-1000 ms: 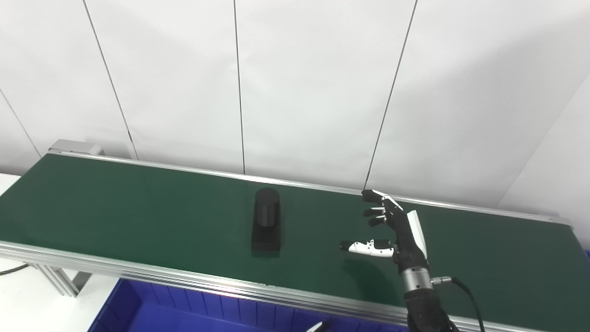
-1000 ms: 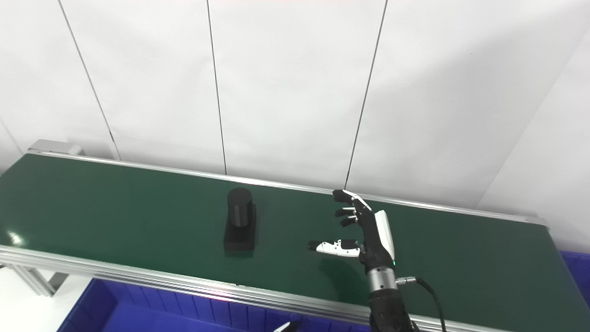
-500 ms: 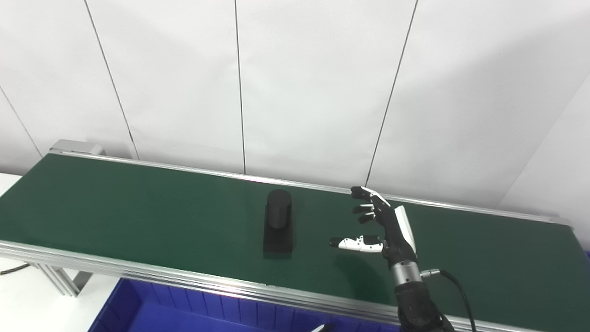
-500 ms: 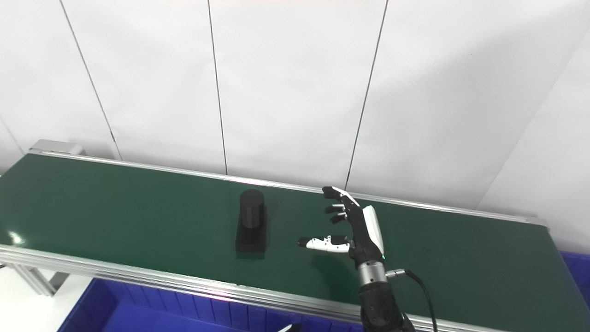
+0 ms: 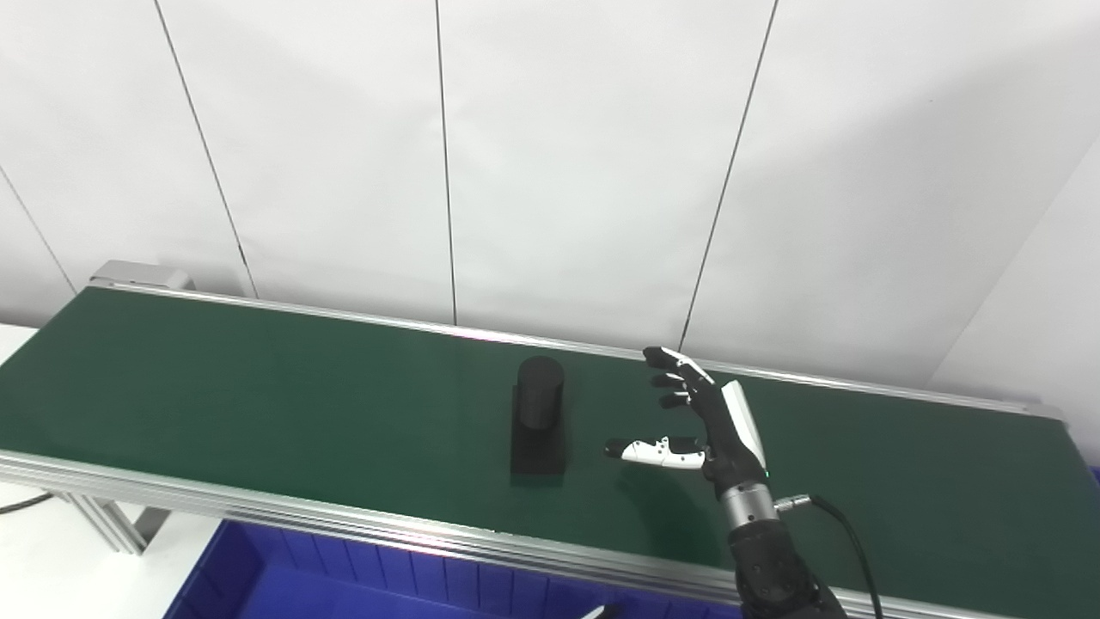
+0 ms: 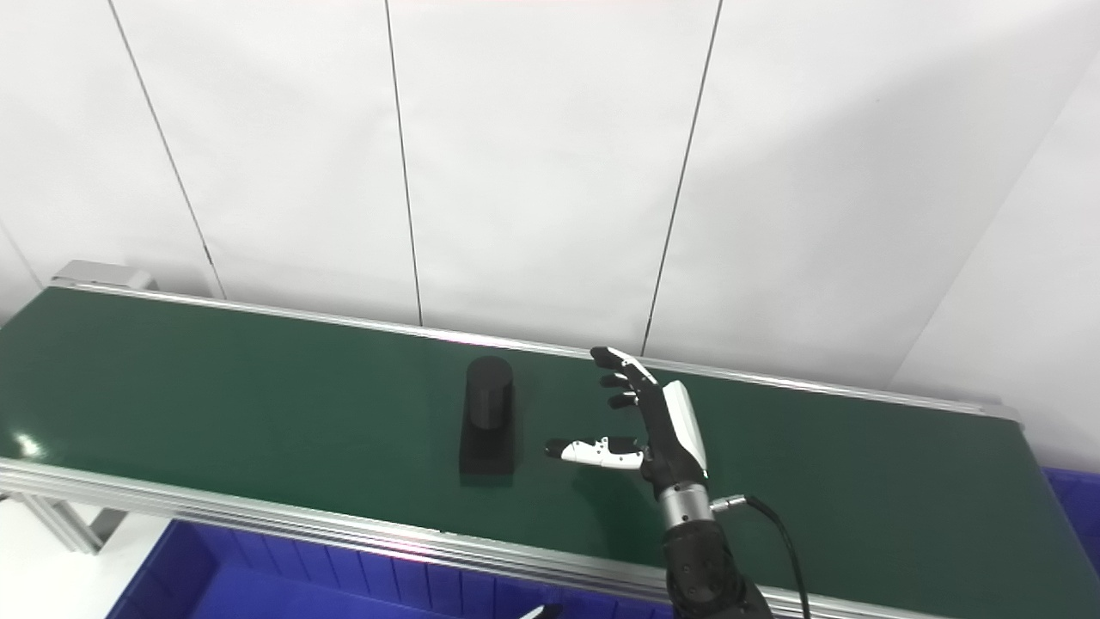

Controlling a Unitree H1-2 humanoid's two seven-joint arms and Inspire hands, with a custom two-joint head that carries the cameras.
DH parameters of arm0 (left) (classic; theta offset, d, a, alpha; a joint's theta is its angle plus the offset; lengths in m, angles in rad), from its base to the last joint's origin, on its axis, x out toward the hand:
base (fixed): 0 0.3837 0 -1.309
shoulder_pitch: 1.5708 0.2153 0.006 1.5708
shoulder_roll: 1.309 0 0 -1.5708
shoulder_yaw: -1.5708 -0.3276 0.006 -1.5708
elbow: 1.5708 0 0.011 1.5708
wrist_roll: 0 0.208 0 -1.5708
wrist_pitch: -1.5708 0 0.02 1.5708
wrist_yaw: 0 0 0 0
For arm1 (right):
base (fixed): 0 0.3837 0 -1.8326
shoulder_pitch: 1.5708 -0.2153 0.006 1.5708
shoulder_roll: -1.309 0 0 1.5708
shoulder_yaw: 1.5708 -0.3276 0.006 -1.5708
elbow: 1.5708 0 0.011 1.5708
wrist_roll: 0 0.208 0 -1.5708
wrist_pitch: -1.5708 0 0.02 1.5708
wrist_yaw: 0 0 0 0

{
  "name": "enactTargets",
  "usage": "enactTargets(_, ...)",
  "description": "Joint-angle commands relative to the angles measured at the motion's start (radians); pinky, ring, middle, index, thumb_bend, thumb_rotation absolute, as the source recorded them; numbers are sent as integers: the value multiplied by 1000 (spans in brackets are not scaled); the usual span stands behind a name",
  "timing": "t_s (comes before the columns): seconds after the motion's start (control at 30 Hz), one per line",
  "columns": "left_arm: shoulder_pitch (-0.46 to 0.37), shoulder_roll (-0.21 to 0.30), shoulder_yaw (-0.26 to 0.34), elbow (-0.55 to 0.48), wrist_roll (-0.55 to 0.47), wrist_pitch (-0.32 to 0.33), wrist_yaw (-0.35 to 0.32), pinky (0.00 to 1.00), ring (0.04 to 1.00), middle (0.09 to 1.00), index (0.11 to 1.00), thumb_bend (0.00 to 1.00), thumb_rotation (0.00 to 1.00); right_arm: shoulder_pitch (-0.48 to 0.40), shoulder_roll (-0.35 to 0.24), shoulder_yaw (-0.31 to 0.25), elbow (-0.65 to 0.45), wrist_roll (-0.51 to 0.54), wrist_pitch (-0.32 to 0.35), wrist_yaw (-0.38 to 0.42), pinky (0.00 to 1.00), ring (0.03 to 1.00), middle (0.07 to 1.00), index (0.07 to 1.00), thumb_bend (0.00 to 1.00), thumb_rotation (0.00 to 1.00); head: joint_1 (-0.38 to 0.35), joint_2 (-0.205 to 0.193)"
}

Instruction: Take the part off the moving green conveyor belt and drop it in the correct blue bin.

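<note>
The black part (image 5: 538, 417) has ridden the belt (image 5: 258, 387) rightward toward the right hand (image 5: 700, 421), which waits spread wide and empty; a grab looks imminent.

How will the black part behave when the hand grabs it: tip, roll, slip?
The part looks rigid, a cylinder upright on a flat base, so rolling seems unlikely. Its smooth matte sides may slip. The open right hand pushing high could tip it.

blue bin (image 5: 258, 576) cut off at bottom edge, left hand (image 5: 595, 611) — only a sliver
</note>
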Motion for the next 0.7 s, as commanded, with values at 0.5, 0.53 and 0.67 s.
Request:
enactTargets(0.5,-1,-3,-7,-43,7,-34,6,943,950,961,940,955,797,-32,-1,7,-36,-55,54,-43,899,900,871,826,942,362,-4,6)
enactTargets(0.53,0,-3,-5,-44,4,-34,2,943,950,961,940,957,796,-32,-2,7,-36,-53,54,-43,901,900,872,827,942,360,-4,6)
enactTargets(0.67,4,0,-5,-49,5,-34,-1,942,952,963,942,955,795,-27,-3,4,-39,-41,62,-29,886,894,873,833,931,340,-7,8)
